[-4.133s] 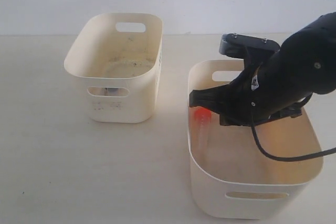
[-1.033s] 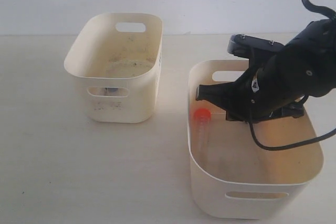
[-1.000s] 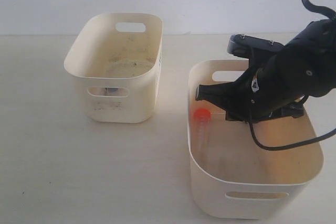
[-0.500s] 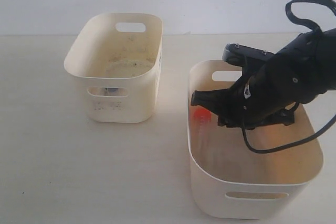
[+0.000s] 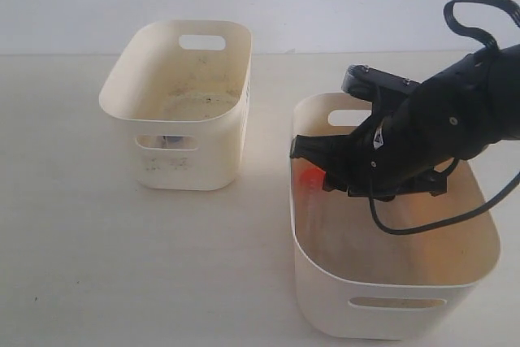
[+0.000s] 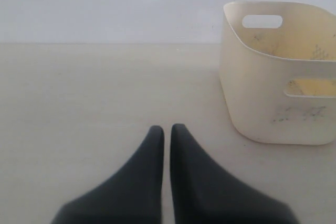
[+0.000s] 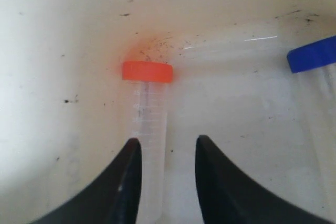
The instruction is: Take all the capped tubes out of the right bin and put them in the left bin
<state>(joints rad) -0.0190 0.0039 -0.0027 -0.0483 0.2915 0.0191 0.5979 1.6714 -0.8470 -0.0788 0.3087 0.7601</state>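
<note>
The right bin (image 5: pixel 325 314) stands on the bench (image 5: pixel 81 266) nearer the camera, and the smaller left bin (image 5: pixel 191 164) stands well apart from it, farther back on the left. The right arm (image 5: pixel 455 111) leans down into the right bin, its front end close to the bin's left wall. There the right tool (image 7: pixel 168 141) is partly open. Its two dark fingers (image 7: pixel 128 182) straddle the lower body of an orange-capped tube (image 7: pixel 149 111), which lies flat on the bin's speckled, stained floor. The clear tube sits against one finger, or just under it, with a plain gap to the other, so the tool has hold of nothing. The orange cap points away from the tool, toward the bin wall. A blue-capped tube (image 7: pixel 312 55) lies on the same floor off to one side, mostly cut off by the frame edge. The left tool (image 6: pixel 164 130) hovers over bare bench near the left bin, its fingers drawn together to a thin slit and empty. What lies inside the left bin I cannot tell.
</note>
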